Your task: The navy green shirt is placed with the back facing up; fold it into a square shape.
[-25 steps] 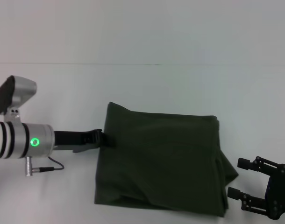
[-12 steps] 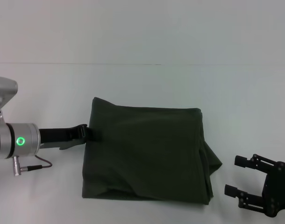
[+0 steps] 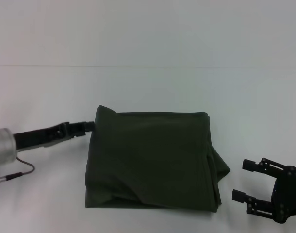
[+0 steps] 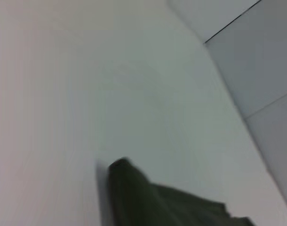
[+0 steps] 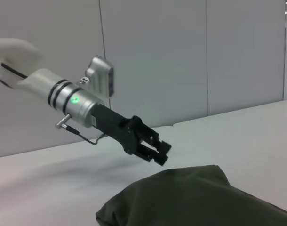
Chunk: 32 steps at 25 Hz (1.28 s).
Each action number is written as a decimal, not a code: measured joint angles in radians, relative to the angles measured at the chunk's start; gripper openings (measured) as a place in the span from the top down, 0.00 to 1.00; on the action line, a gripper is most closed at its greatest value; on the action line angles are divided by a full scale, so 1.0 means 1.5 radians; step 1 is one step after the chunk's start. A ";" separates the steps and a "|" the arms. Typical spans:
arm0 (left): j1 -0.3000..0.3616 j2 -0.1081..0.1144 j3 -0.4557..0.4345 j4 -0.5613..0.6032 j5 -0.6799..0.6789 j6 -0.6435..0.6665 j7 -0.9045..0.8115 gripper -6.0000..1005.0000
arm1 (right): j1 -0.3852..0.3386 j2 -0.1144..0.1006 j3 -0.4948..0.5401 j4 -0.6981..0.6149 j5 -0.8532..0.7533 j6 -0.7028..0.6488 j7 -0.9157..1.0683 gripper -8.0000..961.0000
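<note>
The navy green shirt (image 3: pixel 153 160) lies folded into a rough square on the white table (image 3: pixel 148 92), plain side up, with a bulging crease along its right edge. My left gripper (image 3: pixel 89 127) hovers just off the shirt's upper left corner. In the right wrist view this left gripper (image 5: pixel 161 153) hangs a little above the cloth (image 5: pixel 195 197), its fingers slightly apart and holding nothing. A corner of the shirt (image 4: pixel 134 193) shows in the left wrist view. My right gripper (image 3: pixel 239 180) stands open and empty to the right of the shirt, near the table's front.
A thin cable (image 3: pixel 19 174) loops off the left wrist near the table's left side. A pale panelled wall (image 5: pixel 181 61) rises behind the table.
The shirt slid left with the left gripper holding its edge, then stopped. The left gripper has since let go and drawn back to the left. The right gripper has barely moved.
</note>
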 joint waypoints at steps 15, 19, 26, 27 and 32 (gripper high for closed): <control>0.121 -0.037 -0.037 0.111 -0.033 0.330 0.511 0.23 | 0.024 0.001 0.003 0.054 0.006 0.019 -0.056 0.16; 0.146 -0.048 -0.010 0.098 0.000 0.312 0.593 0.11 | 0.017 0.001 -0.003 0.081 0.003 0.054 -0.083 0.16; 0.156 -0.049 -0.021 0.078 0.019 0.299 0.626 0.10 | 0.010 0.001 -0.006 0.102 0.003 0.105 -0.101 0.16; 0.157 -0.049 -0.022 0.077 0.020 0.297 0.629 0.10 | 0.011 0.001 -0.006 0.103 0.003 0.110 -0.103 0.16; 0.158 -0.049 -0.022 0.074 0.022 0.297 0.637 0.10 | 0.014 0.001 -0.006 0.108 0.003 0.121 -0.106 0.16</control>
